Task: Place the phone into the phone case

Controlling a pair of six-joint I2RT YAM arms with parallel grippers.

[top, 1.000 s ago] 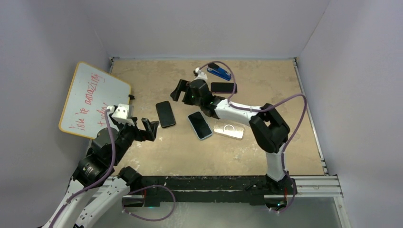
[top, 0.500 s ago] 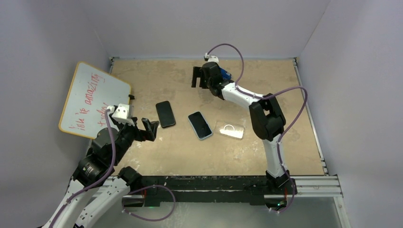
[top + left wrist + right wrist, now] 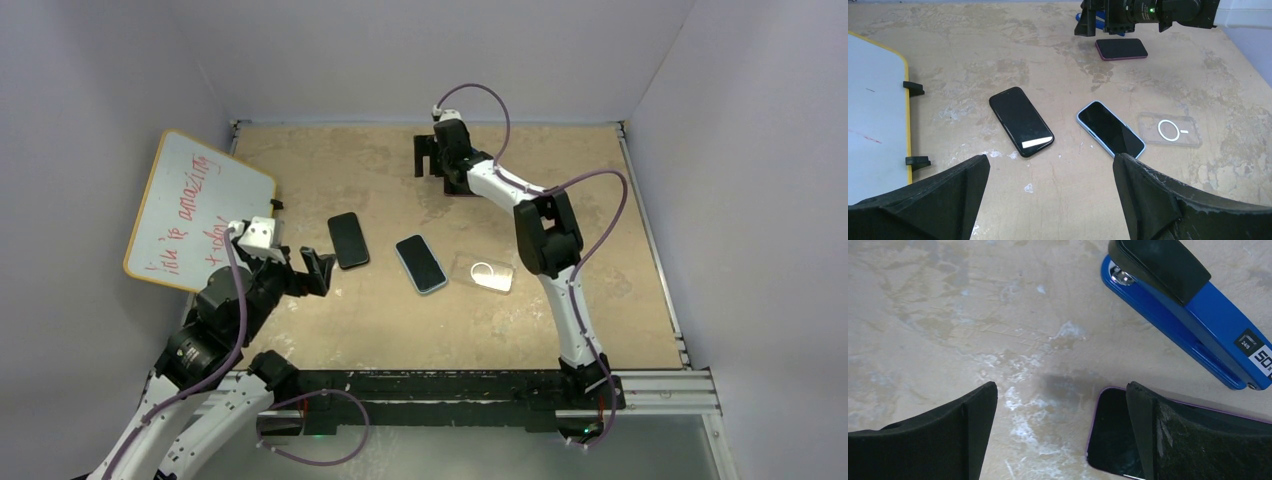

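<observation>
A clear phone case with a white ring lies flat right of centre; it also shows in the left wrist view. A blue-edged phone lies just left of it, and a black phone lies further left. A purple-edged phone lies at the back, under my right gripper's right finger. My right gripper is open and empty, hovering at the back next to that phone. My left gripper is open and empty, near the left, short of the black phone.
A blue stapler lies at the back beside the purple-edged phone. A whiteboard with red writing leans at the left wall. The enclosure's walls close the table on three sides.
My right arm has swung from above the table's middle to the far back, over the stapler and the purple-edged phone. The left arm and the phones have not moved.
</observation>
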